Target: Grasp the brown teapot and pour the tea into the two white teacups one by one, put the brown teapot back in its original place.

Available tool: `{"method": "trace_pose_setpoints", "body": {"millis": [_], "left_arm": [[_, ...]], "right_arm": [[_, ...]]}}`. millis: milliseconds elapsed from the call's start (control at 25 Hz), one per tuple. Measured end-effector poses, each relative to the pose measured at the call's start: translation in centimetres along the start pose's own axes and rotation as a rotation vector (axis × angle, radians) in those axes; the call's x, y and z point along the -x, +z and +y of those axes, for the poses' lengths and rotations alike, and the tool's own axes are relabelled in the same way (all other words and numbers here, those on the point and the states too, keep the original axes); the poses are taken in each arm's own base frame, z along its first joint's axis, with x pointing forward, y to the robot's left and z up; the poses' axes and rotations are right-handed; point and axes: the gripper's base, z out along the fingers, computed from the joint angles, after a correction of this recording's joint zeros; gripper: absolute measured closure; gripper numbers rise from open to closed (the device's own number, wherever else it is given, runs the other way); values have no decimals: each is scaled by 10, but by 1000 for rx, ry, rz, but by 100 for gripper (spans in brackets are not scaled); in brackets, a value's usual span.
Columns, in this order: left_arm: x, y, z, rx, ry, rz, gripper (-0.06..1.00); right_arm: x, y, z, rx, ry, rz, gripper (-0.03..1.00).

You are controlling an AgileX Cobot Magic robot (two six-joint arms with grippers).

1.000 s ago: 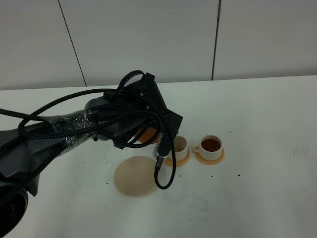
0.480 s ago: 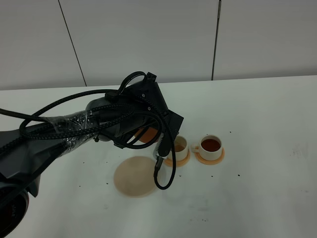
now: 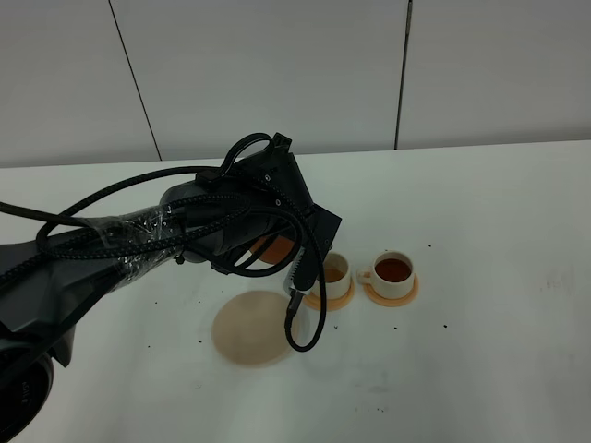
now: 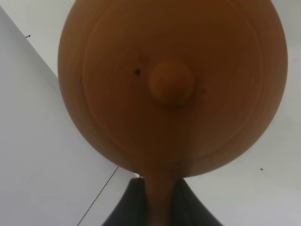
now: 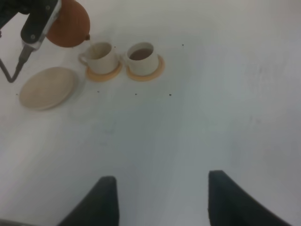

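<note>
White tabletop (image 3: 517,369) below pale wall panels (image 3: 277,74), dotted with a few dark specks. Left gripper (image 4: 160,209) clamped tight on the loop handle of the teapot (image 4: 171,84), with dark fingers on either side of it. Teapot lifted clear of the table and tipped forward, lid knob facing the wrist camera, spout just above the rim of the near cup (image 3: 334,270). Thin stream of tea running from the spout into the near cup. Far cup (image 3: 394,272) just beside the near one, already full of dark tea. Near cup showing only a little brown inside, level hard to read from here. Each cup on its own orange coaster (image 3: 392,297). Round beige mat (image 3: 249,329) bare, near the cups and just below the arm's dangling cable (image 3: 300,323). Right gripper (image 5: 162,202) well back from everything, jaws spread wide, nothing between them. By the look of it, roughly two thirds through: first cup done, second pour under way. Left to do: top up the near cup, bring the teapot level again without dripping, carry it across to the mat, set it down upright and let go.
</note>
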Motion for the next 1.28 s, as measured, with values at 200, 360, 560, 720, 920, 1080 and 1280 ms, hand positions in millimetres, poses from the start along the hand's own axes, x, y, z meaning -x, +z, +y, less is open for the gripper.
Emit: {"method": "trace_pose_setpoints", "body": {"millis": [200, 360, 560, 720, 920, 1080, 1280], "left_arm": [[0, 0, 0, 4, 0, -2, 78], [1, 0, 1, 12, 1, -10, 78], [2, -1, 2, 22, 6, -13, 78], [5, -2, 2, 30, 17, -12, 78], [4, -2, 3, 33, 22, -7, 78], [5, -1, 2, 34, 27, -4, 78], [5, -1, 2, 34, 39, -2, 78]], "right_arm": [[0, 0, 0, 0, 0, 0, 55], [0, 0, 0, 0, 0, 0, 55], [0, 0, 0, 0, 0, 0, 55], [0, 0, 0, 0, 0, 0, 55], [0, 0, 0, 0, 0, 0, 55], [0, 0, 0, 0, 0, 0, 55], [0, 0, 0, 0, 0, 0, 55]]}}
